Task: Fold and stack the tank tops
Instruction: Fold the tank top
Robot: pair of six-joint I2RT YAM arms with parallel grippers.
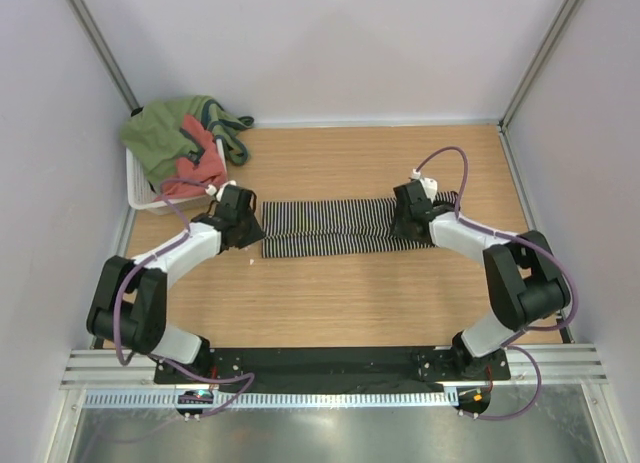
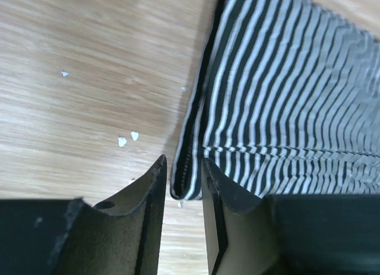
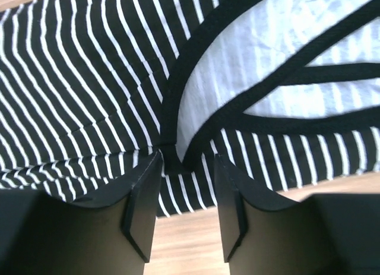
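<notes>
The striped top (image 1: 330, 228) lies flat on the surface (image 1: 350, 303). It is folded into a long band that runs from one pincer to the other. The left pincer (image 2: 183, 159) is low over the band's left end. Its two fingers are a little apart, and the folded corner of the top sits right at the gap, close to the right finger. It is not squeezing the cloth. A few white crumbs (image 2: 122, 141) lie on the wood just left of this pincer. The right pincer (image 3: 187, 154) is low over the band's other end, with its fingers apart too. The black neck trim curves just in front of its gap, and stripes lie under both fingers. The red top (image 1: 200, 163) is beyond the left pincer, a bit to its left. It sits in the basket (image 1: 135, 191) beside a green cloth (image 1: 165, 133).
</notes>
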